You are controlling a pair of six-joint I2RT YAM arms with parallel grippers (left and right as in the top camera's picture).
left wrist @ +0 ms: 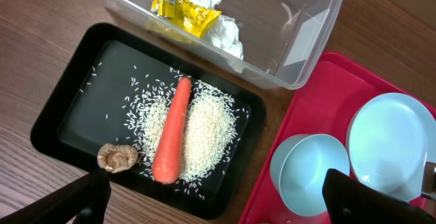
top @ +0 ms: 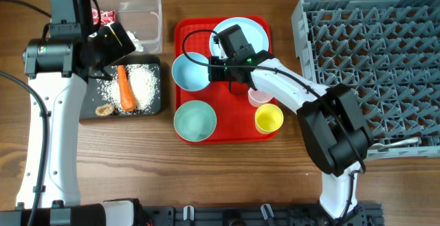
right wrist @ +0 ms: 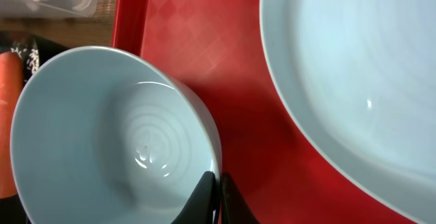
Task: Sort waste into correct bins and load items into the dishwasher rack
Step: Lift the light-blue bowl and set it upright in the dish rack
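Observation:
On the red tray (top: 181,35), my right gripper (top: 220,73) (right wrist: 217,195) is shut on the right rim of a light-blue bowl (top: 188,71) (right wrist: 82,135), one finger inside and one outside. The light-blue plate (top: 258,29) (right wrist: 354,67) lies just beyond it. My left gripper (top: 115,39) (left wrist: 225,203) hangs open and holds nothing, above the black tray (top: 155,106) (left wrist: 61,108). That tray holds the carrot (top: 126,88) (left wrist: 172,139), rice (left wrist: 212,125) and a brown lump (left wrist: 117,157). The clear tub (top: 155,14) (left wrist: 320,43) contains a yellow wrapper (left wrist: 184,9) and tissue (left wrist: 228,37).
A green bowl (top: 194,121), a pink cup (top: 260,97) and a yellow cup (top: 269,118) also stand on the red tray. The grey dishwasher rack (top: 371,61) fills the right side of the table.

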